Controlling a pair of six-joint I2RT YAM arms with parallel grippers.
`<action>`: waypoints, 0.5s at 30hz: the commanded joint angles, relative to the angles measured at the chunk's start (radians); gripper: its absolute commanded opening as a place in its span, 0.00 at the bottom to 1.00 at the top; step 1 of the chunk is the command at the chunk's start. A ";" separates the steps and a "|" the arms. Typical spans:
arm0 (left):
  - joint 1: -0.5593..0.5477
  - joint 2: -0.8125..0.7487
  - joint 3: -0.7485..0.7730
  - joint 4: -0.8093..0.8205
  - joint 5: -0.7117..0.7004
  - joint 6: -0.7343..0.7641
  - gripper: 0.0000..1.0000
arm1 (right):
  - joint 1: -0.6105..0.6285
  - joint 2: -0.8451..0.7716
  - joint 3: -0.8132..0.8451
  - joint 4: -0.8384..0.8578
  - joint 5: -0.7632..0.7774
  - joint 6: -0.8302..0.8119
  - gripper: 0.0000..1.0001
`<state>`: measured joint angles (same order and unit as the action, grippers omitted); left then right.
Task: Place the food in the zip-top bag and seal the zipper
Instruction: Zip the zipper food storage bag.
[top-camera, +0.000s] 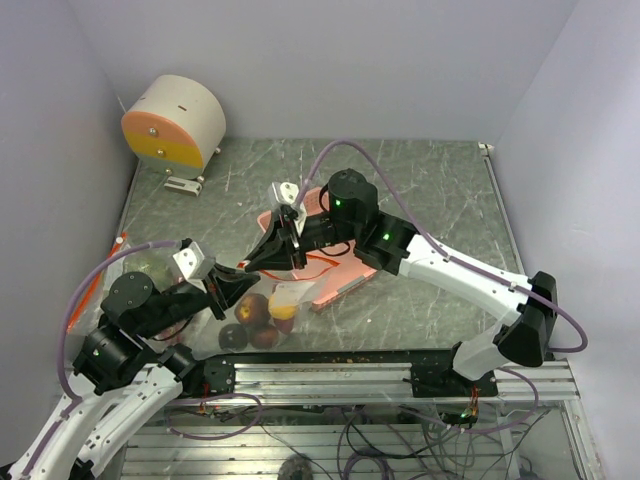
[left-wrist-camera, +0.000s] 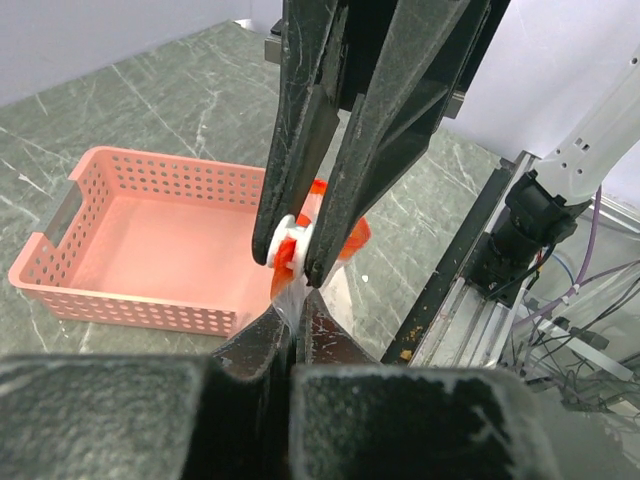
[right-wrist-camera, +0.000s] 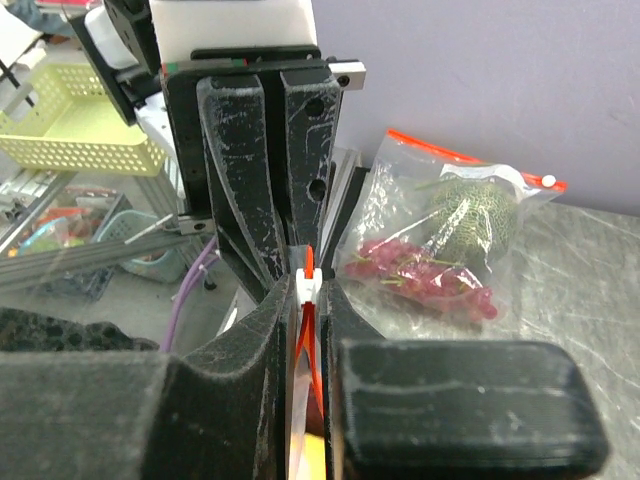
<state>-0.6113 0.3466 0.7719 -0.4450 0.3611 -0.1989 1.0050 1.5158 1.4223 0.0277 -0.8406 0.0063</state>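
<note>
Sealing is the step in hand, by my reading. The food (top-camera: 258, 312) sits inside the zip-top bag (top-camera: 247, 297), whose loaded belly hangs above the tabletop (top-camera: 420, 190) close to the near rail, just left of the pink basket (left-wrist-camera: 140, 312). Dark red and purple fruits and a yellow-orange piece show through the plastic, and no loose piece shows in the basket.

Both arms meet at one end of the bag's mouth. The left gripper (left-wrist-camera: 297, 325) has its jaws closed on the clear film just below the strip, serving as an anchor. The right gripper (right-wrist-camera: 308, 300) has its jaws pinched on the zipper (left-wrist-camera: 356, 236), right at a small white slider (left-wrist-camera: 284, 241). The two sets of fingertips stand nearly tip to tip.

The next move, as I judge it, calls for the right arm to draw the slider along the strip toward the right. The left arm would need to hold firm so the strip stays taut, since slack would likely bunch the film.

From above, the zipper's long axis seems to run left to right, from the pinch at its left end toward the basket, sagging as it goes. The mouth faces far and upward, with the belly hanging toward the near edge. How much of the strip is closed I cannot tell.

A second bag (right-wrist-camera: 450, 240), holding a green piece and red grapes, lies well apart on the left.
</note>
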 joint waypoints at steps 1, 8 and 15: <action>0.001 -0.006 0.062 0.019 -0.020 0.017 0.07 | -0.005 -0.016 0.030 -0.149 0.030 -0.106 0.02; 0.001 -0.003 0.076 0.021 -0.019 0.016 0.07 | -0.027 -0.013 0.017 -0.213 0.036 -0.159 0.01; 0.001 0.006 0.085 0.010 -0.021 0.023 0.07 | -0.070 -0.034 -0.003 -0.114 -0.023 -0.074 0.01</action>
<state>-0.6113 0.3721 0.8043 -0.4892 0.3504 -0.1875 0.9794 1.5078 1.4296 -0.0956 -0.8547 -0.1062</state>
